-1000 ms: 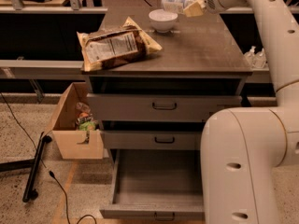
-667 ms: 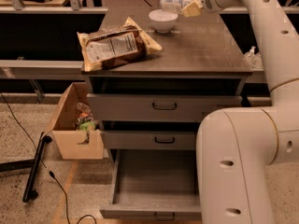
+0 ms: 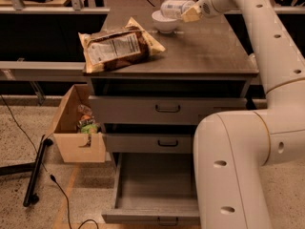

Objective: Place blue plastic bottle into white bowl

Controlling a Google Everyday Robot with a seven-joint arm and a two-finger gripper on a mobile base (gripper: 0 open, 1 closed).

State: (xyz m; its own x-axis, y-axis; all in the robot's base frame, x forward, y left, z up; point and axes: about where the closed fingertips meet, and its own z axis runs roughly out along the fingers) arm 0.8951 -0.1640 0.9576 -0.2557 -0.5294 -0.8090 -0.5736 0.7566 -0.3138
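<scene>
The blue plastic bottle [image 3: 172, 8] is pale and translucent and lies on its side in the air, just above the white bowl [image 3: 164, 22]. The bowl stands at the far middle of the dark cabinet top [image 3: 200, 56]. My gripper [image 3: 189, 13] reaches in from the right at the end of the white arm and is shut on the bottle's right end. Its tan fingers [image 3: 192, 14] show at the bottle's end. The bottle's cap is hidden.
A large chip bag [image 3: 119, 47] lies on the left of the cabinet top. The bottom drawer [image 3: 155, 190] is pulled open. A cardboard box [image 3: 78, 132] with packets stands on the floor at the left, beside a black bar and cable [image 3: 35, 173].
The gripper and bottle have shifted slightly left and lower, closer over the bowl.
</scene>
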